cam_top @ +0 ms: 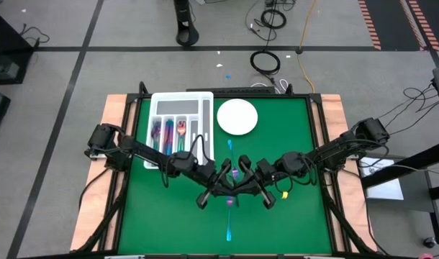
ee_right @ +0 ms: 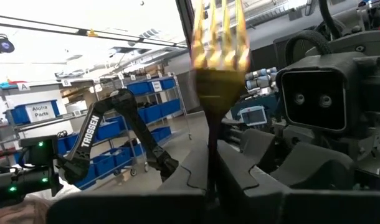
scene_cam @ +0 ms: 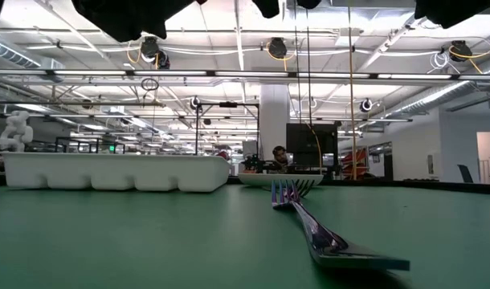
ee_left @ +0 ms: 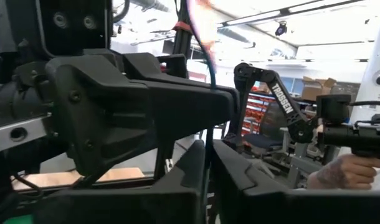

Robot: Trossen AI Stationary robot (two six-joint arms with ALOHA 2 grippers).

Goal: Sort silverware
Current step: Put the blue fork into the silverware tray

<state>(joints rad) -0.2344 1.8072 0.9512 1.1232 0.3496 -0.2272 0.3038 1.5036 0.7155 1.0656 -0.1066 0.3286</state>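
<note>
My two grippers meet above the middle of the green table (cam_top: 277, 216), with an iridescent fork (cam_top: 236, 175) between them, lifted clear. My right gripper (ee_right: 210, 180) is shut on this fork, whose gold-shimmering tines (ee_right: 220, 37) rise past its fingers. My left gripper (ee_left: 205, 186) faces it and is shut on the same fork, seen edge-on as a thin strip (ee_left: 209, 81). A second fork (scene_cam: 321, 233) lies flat on the table near the front edge (cam_top: 229, 224). Another small piece of silverware (cam_top: 229, 146) lies below the plate. My left gripper pinches the fork's thin shaft (ee_left: 207, 165) between its two fingers, coming roughly level from the table's left. The fork rises out of the fingers, clear of the table. My right gripper pinches the fork's handle (ee_right: 210, 149) below the tines between its two fingers, roughly level from the table's right. The fork stands tines up, clear of the table.
A white divided tray (cam_top: 205, 97) with silverware in its slots stands at the far left of the table. A round white plate (cam_top: 237, 116) sits beside it. In the wrist views a person's hand (ee_left: 339, 174) shows in the room beyond the table.
</note>
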